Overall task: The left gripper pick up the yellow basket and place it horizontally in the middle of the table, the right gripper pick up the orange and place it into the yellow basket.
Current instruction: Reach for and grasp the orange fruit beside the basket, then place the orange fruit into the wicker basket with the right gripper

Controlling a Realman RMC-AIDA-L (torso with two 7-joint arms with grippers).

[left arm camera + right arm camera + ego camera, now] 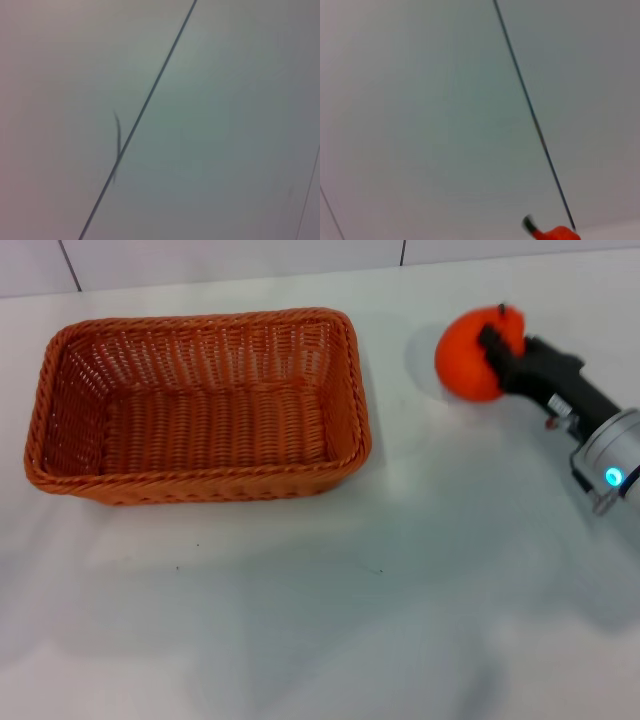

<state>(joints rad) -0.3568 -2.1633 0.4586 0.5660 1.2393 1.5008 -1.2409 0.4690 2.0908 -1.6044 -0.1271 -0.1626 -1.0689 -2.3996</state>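
The basket (200,405), an orange-brown woven rectangle, lies lengthwise on the white table (300,600), left of centre and empty. At the far right, my right gripper (487,348) is shut on the orange (465,360). One black finger crosses the fruit's top and the other is hidden behind it. A faint shadow lies on the table to the orange's left. The right wrist view catches only a sliver of the orange (561,233) with its dark stem. My left gripper is out of view, and the left wrist view shows only a pale surface with a dark seam.
White wall panels with dark seams (70,265) stand behind the table's far edge. The right arm's silver wrist with a blue light (612,476) reaches in from the right edge.
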